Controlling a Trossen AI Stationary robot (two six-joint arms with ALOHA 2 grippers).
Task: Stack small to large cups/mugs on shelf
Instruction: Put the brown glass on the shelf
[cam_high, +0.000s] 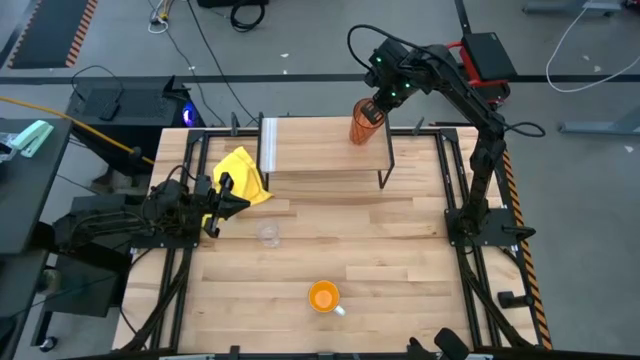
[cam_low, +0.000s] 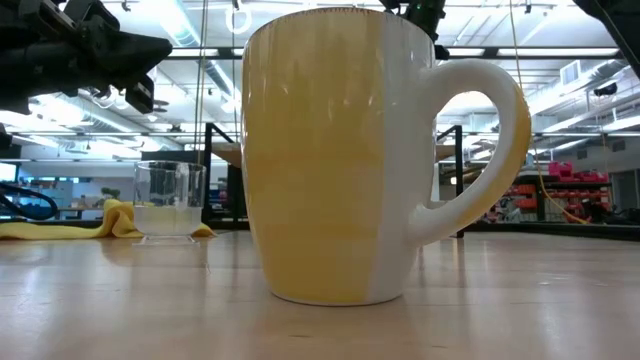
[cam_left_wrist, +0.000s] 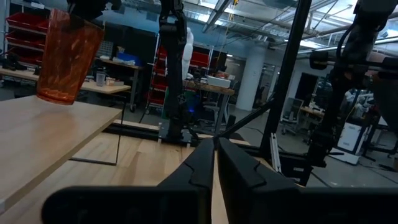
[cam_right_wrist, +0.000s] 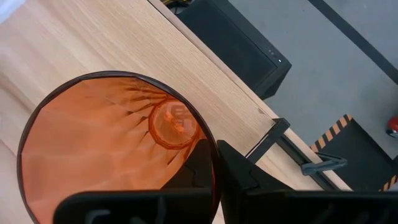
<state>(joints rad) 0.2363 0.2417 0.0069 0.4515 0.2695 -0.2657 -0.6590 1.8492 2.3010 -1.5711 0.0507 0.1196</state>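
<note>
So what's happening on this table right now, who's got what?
The right gripper holds the amber tumbler by its rim over the far right end of the shelf; the left wrist view shows the tumbler tilted, its base just above the board. The left gripper waits shut near the yellow cloth, holding nothing. The small clear glass cup and the orange mug stand on the tabletop, not yet on the shelf.

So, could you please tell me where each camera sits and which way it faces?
High: overhead, looking straight down; both arms, the shelf.
Low: at tabletop height, in front of the mug, facing the room.
Left wrist: looks past the shut left gripper toward the tumbler.
Right wrist: looks down into the tumbler held by the right gripper.
Both wrist views share the tumbler.
</note>
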